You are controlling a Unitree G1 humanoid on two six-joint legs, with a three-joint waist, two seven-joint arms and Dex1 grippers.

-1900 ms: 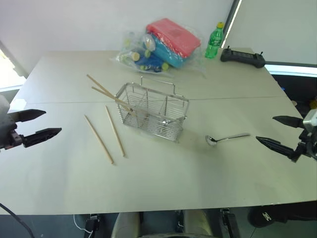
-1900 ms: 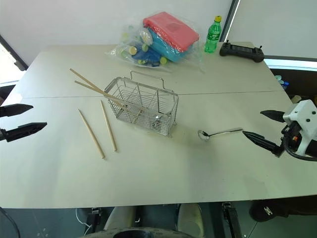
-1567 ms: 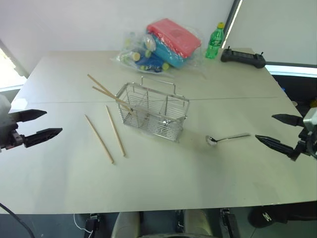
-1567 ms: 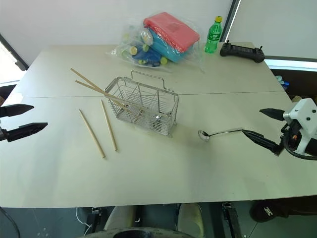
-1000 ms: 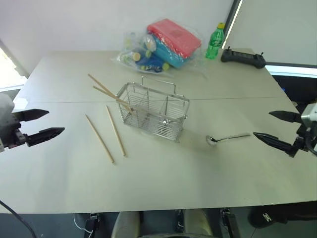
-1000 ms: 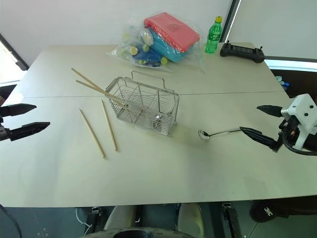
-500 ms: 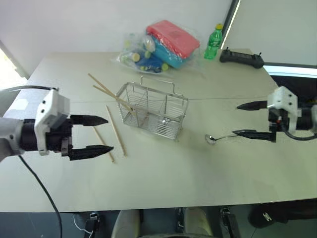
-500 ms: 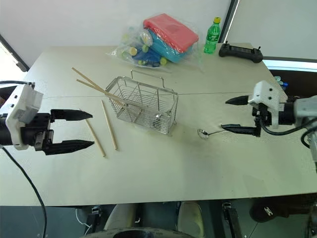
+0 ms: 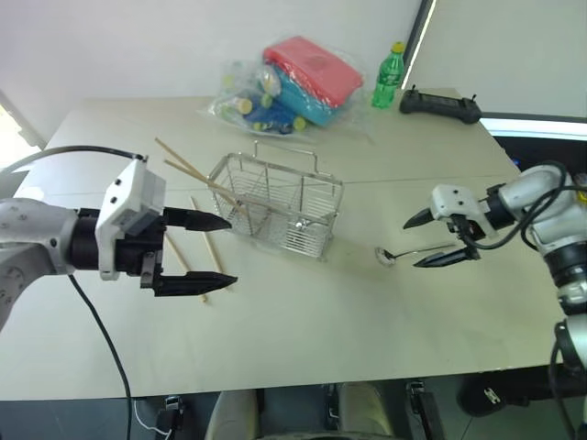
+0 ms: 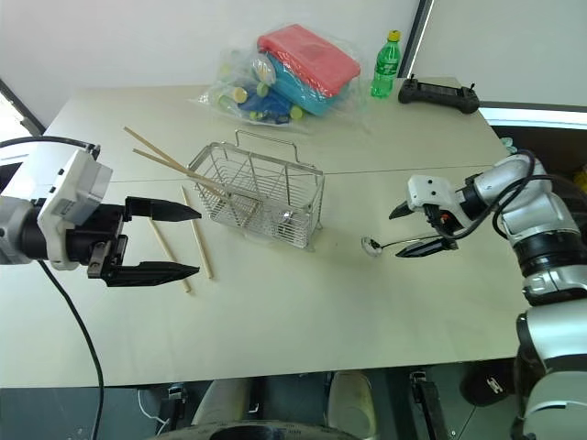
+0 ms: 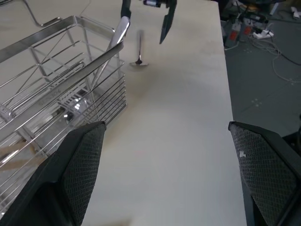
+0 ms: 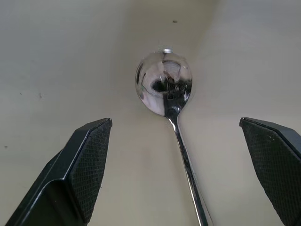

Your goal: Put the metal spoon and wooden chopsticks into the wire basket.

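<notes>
Silver wire makes your landmark: the wire basket [image 9: 277, 206] stands near the middle of the pale bench [image 9: 303, 321], its loop handle on the far long side. Two wooden chopsticks [image 9: 190, 169] lean crossed against the basket's left end, their lower ends lost behind the mesh, so you cannot tell how far in they reach. Two more chopsticks lie flat on the bench just left of the basket, and your left claw [image 9: 211, 252] covers part of them. That claw hangs left of the basket with its black fingers spread wide and nothing between them. In the left wrist view the mesh [image 11: 56, 84] runs out of frame and the basket's inside is hard to make out.

Right of the basket, well apart from it, the metal spoon [image 9: 404, 252] lies flat with its round bowl toward the basket and its thin handle pointing away. Your right claw [image 9: 431, 240] straddles the handle with fingers spread, not pinching it. The right wrist view shows the shiny bowl [image 12: 163, 82] mirroring dark shapes; the handle's end is cut off.
</notes>
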